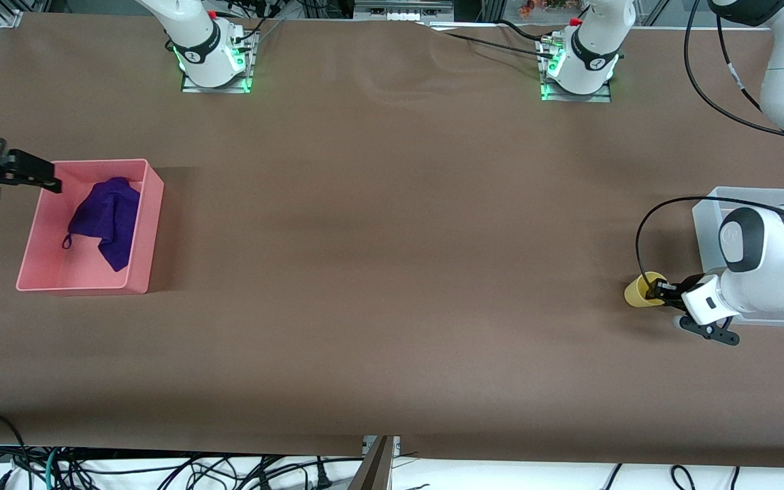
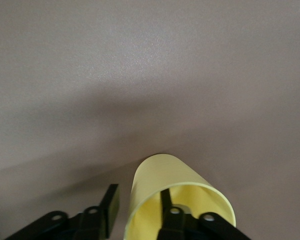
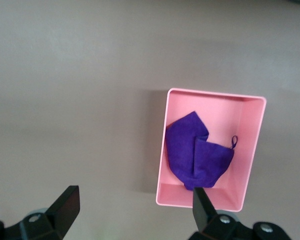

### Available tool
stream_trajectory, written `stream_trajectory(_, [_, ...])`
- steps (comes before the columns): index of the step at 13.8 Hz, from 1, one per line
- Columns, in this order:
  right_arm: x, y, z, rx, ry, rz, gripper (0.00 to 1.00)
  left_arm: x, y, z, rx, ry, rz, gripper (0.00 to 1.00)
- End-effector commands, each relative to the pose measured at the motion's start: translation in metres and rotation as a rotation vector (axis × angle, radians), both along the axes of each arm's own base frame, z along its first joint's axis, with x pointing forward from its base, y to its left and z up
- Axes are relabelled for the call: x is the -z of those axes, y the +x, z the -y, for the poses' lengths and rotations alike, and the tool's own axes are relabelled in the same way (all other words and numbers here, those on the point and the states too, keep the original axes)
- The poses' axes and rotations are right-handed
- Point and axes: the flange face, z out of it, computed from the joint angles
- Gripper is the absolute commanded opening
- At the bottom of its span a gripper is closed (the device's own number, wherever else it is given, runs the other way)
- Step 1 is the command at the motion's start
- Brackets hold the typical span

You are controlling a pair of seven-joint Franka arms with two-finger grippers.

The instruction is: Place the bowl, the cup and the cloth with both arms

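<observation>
1. At the left arm's end of the desk [image 1: 392,272], the yellow cup [image 1: 642,290] stands upright with the left gripper [image 1: 657,291] closing on its wall, one finger inside, mouth facing up, the clear bin [image 1: 705,224] just beside.
2. Over the pink bin [image 1: 143,224] holding the purple cloth [image 1: 107,218], the right gripper [image 1: 48,182] is spread wide and empty.

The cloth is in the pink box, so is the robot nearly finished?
Partly. The cloth lies in the pink box, and the open right gripper is over its edge. The left gripper is closing on the cup wall beside the clear bin. No bowl shows, so I can't judge that.
</observation>
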Motion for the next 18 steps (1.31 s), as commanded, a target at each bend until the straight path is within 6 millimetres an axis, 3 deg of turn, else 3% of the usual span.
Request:
stream_trajectory(1, [-0.012, -0.011, 0.003, 0.005, -0.023, 0.015, 1.00, -0.013, -0.003, -0.004, 0.003, 0.000, 0.007, 0.00])
stream_trajectory(3, [-0.007, -0.015, 0.004, -0.007, -0.046, -0.026, 1.00, -0.020, -0.001, -0.006, 0.001, 0.006, 0.012, 0.00])
stream_trajectory(4, [-0.006, -0.015, 0.004, -0.007, -0.047, -0.035, 1.00, -0.033, -0.002, -0.007, 0.002, 0.013, 0.005, 0.00])
stream_trajectory(7, [-0.002, -0.012, 0.001, -0.016, -0.050, -0.041, 1.00, -0.100, -0.010, -0.018, 0.040, 0.046, -0.040, 0.00])
stream_trajectory(9, [0.000, -0.009, -0.004, -0.026, -0.053, -0.040, 1.00, -0.141, -0.022, -0.053, 0.163, 0.135, -0.053, 0.00])
stream_trajectory(11, [-0.001, -0.007, -0.005, -0.027, -0.054, -0.034, 1.00, -0.160, -0.034, -0.105, 0.251, 0.187, -0.048, 0.00])
stream_trajectory(13, [-0.001, -0.007, -0.006, -0.029, -0.054, -0.031, 1.00, -0.155, -0.050, -0.157, 0.272, 0.203, -0.048, 0.00])
stream_trajectory(18, [-0.001, -0.007, -0.004, -0.027, -0.056, -0.031, 1.00, -0.084, -0.066, -0.219, 0.327, 0.163, -0.021, 0.00])
